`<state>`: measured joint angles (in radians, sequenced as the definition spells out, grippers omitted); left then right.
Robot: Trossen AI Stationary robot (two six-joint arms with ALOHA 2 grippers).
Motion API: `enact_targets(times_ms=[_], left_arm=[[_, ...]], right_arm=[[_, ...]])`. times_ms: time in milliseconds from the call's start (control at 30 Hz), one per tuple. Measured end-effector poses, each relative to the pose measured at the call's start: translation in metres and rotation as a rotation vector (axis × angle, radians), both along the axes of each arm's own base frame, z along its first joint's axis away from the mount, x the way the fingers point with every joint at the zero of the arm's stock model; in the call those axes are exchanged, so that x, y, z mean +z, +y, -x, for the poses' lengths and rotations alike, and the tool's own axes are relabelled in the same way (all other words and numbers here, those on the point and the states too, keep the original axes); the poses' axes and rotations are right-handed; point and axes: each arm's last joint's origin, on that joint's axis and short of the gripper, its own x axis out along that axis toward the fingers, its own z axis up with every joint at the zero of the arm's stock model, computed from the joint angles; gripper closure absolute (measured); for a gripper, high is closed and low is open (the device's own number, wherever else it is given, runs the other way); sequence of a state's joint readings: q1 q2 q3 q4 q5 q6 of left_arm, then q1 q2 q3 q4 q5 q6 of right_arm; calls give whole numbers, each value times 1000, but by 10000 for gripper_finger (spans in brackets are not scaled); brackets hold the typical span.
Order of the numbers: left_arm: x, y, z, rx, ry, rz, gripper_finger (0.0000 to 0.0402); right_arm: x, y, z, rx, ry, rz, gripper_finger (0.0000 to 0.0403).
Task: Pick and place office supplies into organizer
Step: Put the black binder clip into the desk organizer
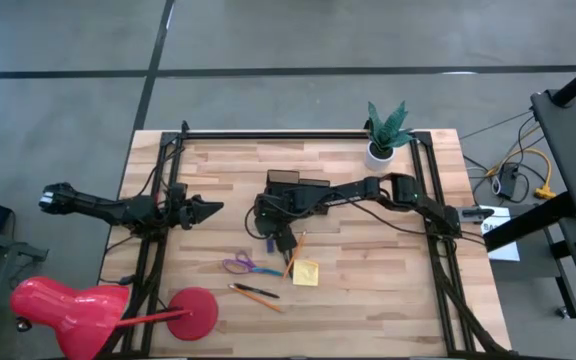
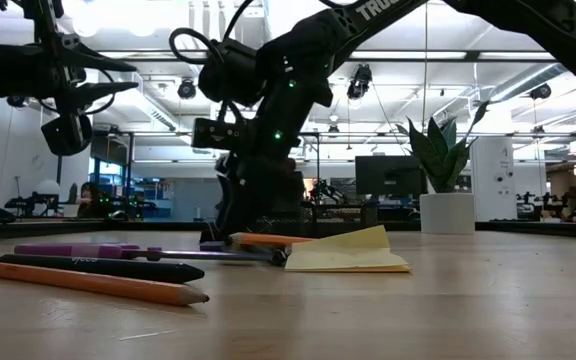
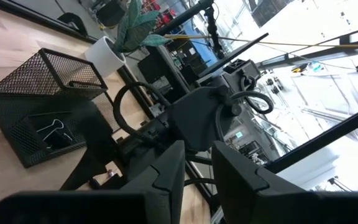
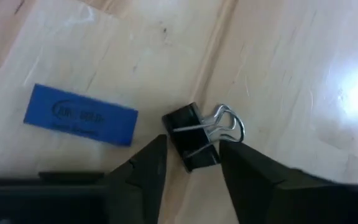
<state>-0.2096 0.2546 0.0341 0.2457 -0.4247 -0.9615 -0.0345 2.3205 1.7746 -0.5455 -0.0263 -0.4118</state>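
Black binder clip [image 4: 191, 144] lies between the right gripper's [image 4: 190, 163] parted fingers.

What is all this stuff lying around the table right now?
Organizer: one, black mesh, table's back middle; a binder clip in its low tray.
Binder clip: one, black, on the wood between the right gripper's fingers.
Blue tag: one, beside that clip.
Scissors: one, purple.
Sticky notes: one pad, yellow.
Pencils: two, orange.
Pen: one, dark.
Plant: one, green, white pot, back right.
Lamp: one, red, front left.
Left gripper: raised, left side.
Right gripper: open around clip.
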Motion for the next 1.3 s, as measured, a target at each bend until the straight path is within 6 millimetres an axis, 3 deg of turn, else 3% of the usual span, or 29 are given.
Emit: enact_targets(times_ms=[300, 533, 733, 833, 1000, 1133, 1300], left_arm=[[0, 0, 0, 0, 1, 0, 336], [0, 0, 0, 1, 1, -1, 336], [0, 0, 0, 0, 1, -1, 336], [0, 0, 0, 0, 1, -1, 336], [0, 0, 0, 1, 2, -6, 336], [0, 0, 0, 0, 0, -6, 336], [0, 0, 0, 0, 1, -6, 336]], right_arm=[[5, 0, 0, -35, -14, -21, 385], [17, 0, 2, -118, -32, -66, 395], [56, -1, 2, -144, -132, -70, 395], [55, -3, 4, -218, -127, -18, 395], [45, -3, 2, -182, -108, -10, 372], [33, 7, 0, -85, -76, 37, 318], [35, 9, -1, -62, -90, 43, 253]])
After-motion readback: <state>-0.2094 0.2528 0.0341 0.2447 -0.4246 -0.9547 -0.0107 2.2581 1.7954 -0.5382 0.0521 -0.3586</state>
